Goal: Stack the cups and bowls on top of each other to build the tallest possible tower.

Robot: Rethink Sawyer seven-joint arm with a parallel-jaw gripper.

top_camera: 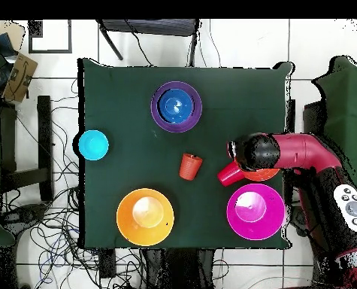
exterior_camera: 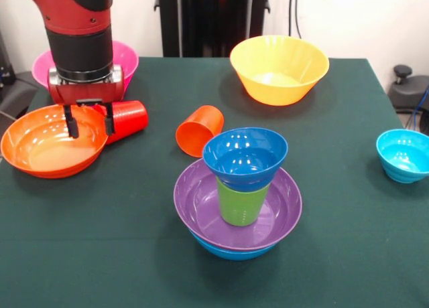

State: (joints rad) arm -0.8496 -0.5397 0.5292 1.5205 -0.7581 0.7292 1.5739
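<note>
Nearest the counter's front edge stands the tower [exterior_camera: 238, 201]: blue bowl, purple bowl, green cup, small dark blue bowl. The hand [exterior_camera: 89, 125] hangs open over the orange bowl's [exterior_camera: 40, 147] rim near the left edge, risking a clip against the tipped red cup [exterior_camera: 127, 118].

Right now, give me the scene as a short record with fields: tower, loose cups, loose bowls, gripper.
tower: blue bowl at the bottom, purple bowl, upright green cup, small dark blue bowl on top
loose cups: red cup and orange cup, both on their sides
loose bowls: orange bowl, pink bowl, yellow bowl, small cyan bowl
gripper: gripper open, fingers over the orange bowl's rim beside the red cup, holding nothing
</note>
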